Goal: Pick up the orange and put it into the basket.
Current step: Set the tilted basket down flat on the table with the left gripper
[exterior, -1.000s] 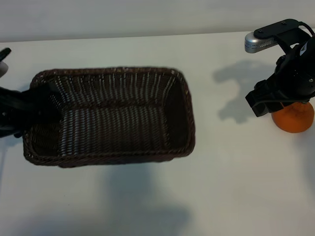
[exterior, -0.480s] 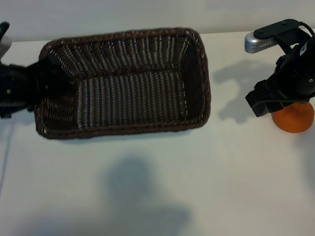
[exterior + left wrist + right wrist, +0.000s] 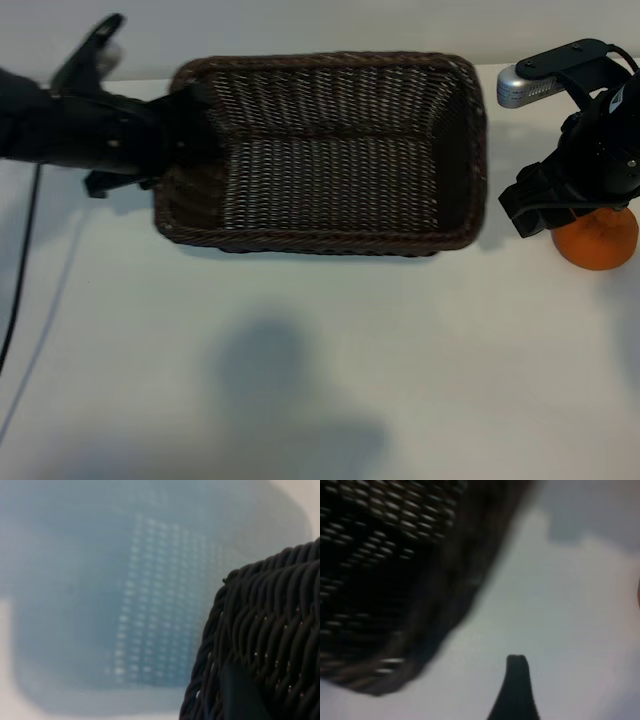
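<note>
1. Shadow (image 3: 290, 390) lies soft and dark on the near part of the white table (image 3: 450, 350), with nothing standing on it.
2. At the table's right edge sits the orange (image 3: 598, 240), resting on the tabletop and outside the basket.
3. The right gripper (image 3: 560, 210) hangs just over the orange and covers its top from the exterior view. Its jaws stand wide and hold nothing. In the right wrist view one dark finger (image 3: 517, 680) pokes up over bare table, and only a sliver of orange colour shows at the frame's edge.
4. A silver camera (image 3: 525, 88) rides on that arm's wrist, behind the gripper.
5. Farther back, mid-table, is the basket (image 3: 320, 240), its long side across the view and its right end near the right arm (close, but whether they touch I cannot tell). Its inside shows only the woven floor.
6. The left gripper (image 3: 185, 135) is clamped on the basket's left end wall, one part inside the rim and the rest outside. The left wrist view shows the braided rim up close, with a dark finger (image 3: 240, 695) against the weave.
7. A thin black cable (image 3: 25, 270) trails from the left arm toward the near left edge.
</note>
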Tool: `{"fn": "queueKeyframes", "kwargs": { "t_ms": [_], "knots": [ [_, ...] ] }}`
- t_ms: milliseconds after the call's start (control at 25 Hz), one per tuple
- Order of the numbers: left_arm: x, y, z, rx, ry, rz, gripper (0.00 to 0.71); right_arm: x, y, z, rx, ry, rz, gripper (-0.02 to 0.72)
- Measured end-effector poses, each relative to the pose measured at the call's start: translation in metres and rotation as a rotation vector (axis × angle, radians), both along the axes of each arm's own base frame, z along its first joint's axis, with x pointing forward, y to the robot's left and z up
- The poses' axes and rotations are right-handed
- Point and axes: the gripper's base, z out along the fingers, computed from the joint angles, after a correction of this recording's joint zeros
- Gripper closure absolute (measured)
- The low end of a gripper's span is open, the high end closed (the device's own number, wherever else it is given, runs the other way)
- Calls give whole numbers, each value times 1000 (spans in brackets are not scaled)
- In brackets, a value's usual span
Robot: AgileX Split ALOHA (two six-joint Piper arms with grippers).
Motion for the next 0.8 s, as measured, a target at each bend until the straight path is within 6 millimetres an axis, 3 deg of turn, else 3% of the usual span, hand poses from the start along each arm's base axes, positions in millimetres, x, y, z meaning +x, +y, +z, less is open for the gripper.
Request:
{"fn": "queueKeyframes", "kwargs": {
  "t_ms": [400, 800],
  "knots": [
    [15, -9, -29, 23, 44, 42, 376, 0, 0, 0, -1, -1, 4, 138],
    [16, -9, -43, 36, 80, 34, 376, 0, 0, 0, -1, -1, 4, 138]
  ]
}}
